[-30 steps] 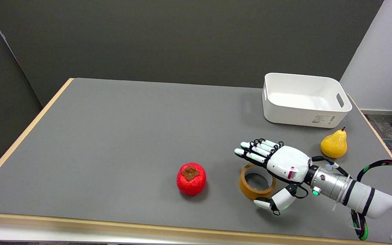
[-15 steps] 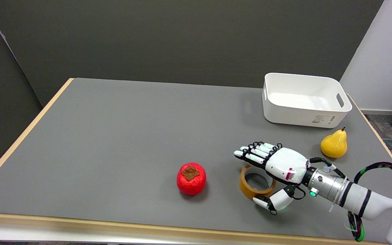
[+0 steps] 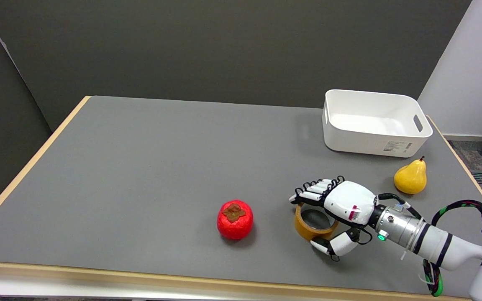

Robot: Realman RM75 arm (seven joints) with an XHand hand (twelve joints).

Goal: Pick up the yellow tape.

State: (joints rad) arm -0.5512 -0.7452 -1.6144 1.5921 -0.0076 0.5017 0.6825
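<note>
One slip is likely: the right hand [image 3: 341, 209], spread and holding nothing, straddles the yellow tape [image 3: 313, 223] lying flat on the table [image 3: 140, 175] (thumb at its near rim); closing off-centre could skid it away.

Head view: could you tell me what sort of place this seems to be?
Probably a robot lab test bench: a plain grey table before dark partitions, prop fruit like the pear, and a white bin.
</note>
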